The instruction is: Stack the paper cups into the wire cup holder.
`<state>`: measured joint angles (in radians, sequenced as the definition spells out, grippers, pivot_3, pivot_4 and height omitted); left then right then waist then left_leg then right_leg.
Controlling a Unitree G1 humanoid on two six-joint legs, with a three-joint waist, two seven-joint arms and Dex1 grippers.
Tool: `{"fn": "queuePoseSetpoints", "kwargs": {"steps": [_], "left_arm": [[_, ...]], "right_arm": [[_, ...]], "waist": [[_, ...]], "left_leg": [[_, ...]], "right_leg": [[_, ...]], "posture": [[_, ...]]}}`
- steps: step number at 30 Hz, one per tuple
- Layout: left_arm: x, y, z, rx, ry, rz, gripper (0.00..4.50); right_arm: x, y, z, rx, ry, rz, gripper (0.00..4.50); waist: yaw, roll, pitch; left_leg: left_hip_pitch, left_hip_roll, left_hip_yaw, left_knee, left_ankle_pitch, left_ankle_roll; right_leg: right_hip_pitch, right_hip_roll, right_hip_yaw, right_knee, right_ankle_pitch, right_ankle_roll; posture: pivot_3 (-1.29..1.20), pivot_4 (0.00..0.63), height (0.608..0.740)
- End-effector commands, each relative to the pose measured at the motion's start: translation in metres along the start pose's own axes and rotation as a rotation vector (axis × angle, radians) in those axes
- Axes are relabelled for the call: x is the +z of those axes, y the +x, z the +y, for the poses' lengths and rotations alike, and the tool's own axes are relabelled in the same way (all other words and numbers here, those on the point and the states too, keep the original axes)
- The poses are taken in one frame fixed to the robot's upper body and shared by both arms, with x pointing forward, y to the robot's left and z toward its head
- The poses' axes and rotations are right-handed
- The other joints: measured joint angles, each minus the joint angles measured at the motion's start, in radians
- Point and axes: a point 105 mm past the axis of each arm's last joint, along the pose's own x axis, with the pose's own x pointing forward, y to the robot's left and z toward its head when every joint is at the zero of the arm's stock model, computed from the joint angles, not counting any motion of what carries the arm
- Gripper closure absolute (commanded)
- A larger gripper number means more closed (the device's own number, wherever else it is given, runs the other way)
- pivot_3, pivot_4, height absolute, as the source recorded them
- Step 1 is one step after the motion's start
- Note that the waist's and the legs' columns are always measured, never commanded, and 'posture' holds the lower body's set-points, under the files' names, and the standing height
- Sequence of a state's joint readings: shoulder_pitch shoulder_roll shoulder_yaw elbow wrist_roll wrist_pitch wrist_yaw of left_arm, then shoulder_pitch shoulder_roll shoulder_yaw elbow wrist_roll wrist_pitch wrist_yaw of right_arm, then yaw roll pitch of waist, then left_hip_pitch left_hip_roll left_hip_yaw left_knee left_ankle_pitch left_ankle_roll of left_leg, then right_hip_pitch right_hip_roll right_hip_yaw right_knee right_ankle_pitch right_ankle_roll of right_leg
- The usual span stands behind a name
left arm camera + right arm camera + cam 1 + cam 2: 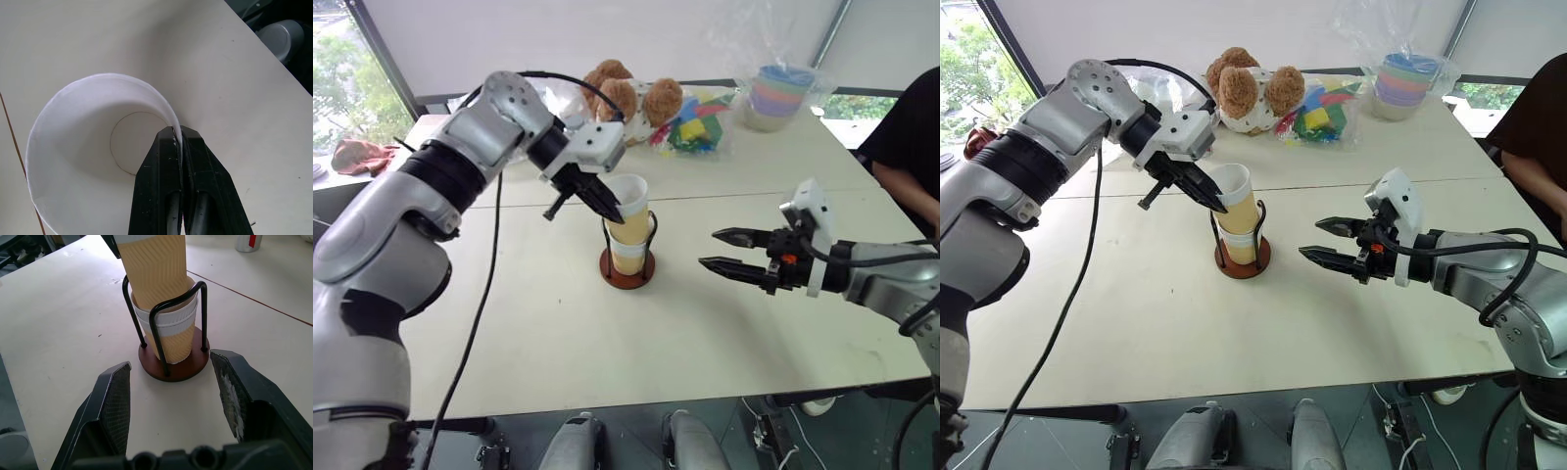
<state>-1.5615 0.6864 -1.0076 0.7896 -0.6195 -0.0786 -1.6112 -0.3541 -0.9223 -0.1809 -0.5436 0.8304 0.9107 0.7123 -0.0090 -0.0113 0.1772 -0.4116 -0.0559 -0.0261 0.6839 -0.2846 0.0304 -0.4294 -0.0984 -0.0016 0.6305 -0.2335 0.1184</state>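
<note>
Head view: left gripper (607, 208) pinches the top cup (628, 209) by its rim, frame centre, its lower end just inside the cups (627, 257) already in the holder (626, 269). Right gripper (732, 251) spread, empty, right of centre.

Left wrist: fingers (157, 181) clamp the thin wall.

Right wrist: holder (174, 366) upper centre.

Cup looks light and crushable; rim pinch suits it.

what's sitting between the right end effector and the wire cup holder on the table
Nothing: only bare table lies between the open right end effector and the wire cup holder. The right wrist view shows it most plainly.
</note>
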Motion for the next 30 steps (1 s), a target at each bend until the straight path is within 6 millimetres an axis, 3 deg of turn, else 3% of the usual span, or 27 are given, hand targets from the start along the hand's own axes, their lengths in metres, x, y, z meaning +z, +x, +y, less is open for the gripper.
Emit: {"fn": "queuePoseSetpoints", "kwargs": {"steps": [1,5,10,16,19,28,30], "left_arm": [[0.009,-0.003,0.004,0.012,0.049,0.004,3.15],[0.018,-0.010,0.010,0.049,0.062,-0.026,1.22],[0.032,-0.047,0.020,0.221,0.021,-0.165,1.22],[-0.008,-0.084,0.010,0.611,-0.156,-0.321,1.22],[-0.016,-0.095,-0.007,0.833,-0.292,-0.445,1.22],[-0.093,-0.069,-0.097,1.487,-0.687,-0.361,1.22],[-0.102,-0.059,-0.111,1.554,-0.745,-0.351,1.22]], "right_arm": [[0.010,-0.004,0.003,-0.005,-0.037,-0.042,1.73],[0.008,-0.004,0.003,-0.006,-0.033,-0.042,1.73],[-0.007,-0.003,-0.005,-0.044,-0.017,0.000,1.73],[-0.023,0.010,-0.025,-0.135,0.016,-0.046,1.73],[-0.031,0.021,-0.041,-0.206,0.032,-0.076,1.73],[-0.049,0.035,-0.088,-0.410,0.098,-0.162,1.73],[-0.054,0.037,-0.096,-0.436,0.103,-0.165,1.73]], "waist": [[0.001,0.000,0.000],[0.000,0.000,0.000],[-0.001,0.000,0.000],[-0.012,0.003,-0.002],[-0.008,0.002,-0.001],[0.008,0.002,-0.002],[0.017,0.002,-0.002]], "left_leg": [[0.000,0.000,0.000,0.000,0.000,0.000],[0.000,0.000,0.000,0.000,0.000,0.000],[0.000,0.000,0.000,0.000,0.000,0.000],[0.003,0.000,0.001,-0.001,0.000,0.001],[0.004,0.001,0.000,-0.001,0.001,-0.002],[0.004,-0.002,-0.001,-0.002,0.004,-0.011],[0.004,-0.002,-0.001,-0.002,0.004,-0.010]], "right_leg": [[0.000,0.000,0.000,0.000,0.000,0.000],[0.000,0.000,0.000,0.000,0.000,0.000],[0.000,0.000,0.000,0.000,0.000,0.000],[0.000,0.001,0.002,0.001,0.000,0.000],[0.000,0.001,0.003,0.004,0.000,0.000],[0.001,0.001,0.014,0.000,0.000,0.000],[0.001,0.001,0.014,0.000,0.001,0.000]], "posture": [[0.00,0.150,0.740],[0.00,0.150,0.740],[0.00,0.150,0.740],[0.00,0.150,0.740],[0.00,0.150,0.740],[0.00,0.150,0.740],[0.00,0.150,0.740]]}}
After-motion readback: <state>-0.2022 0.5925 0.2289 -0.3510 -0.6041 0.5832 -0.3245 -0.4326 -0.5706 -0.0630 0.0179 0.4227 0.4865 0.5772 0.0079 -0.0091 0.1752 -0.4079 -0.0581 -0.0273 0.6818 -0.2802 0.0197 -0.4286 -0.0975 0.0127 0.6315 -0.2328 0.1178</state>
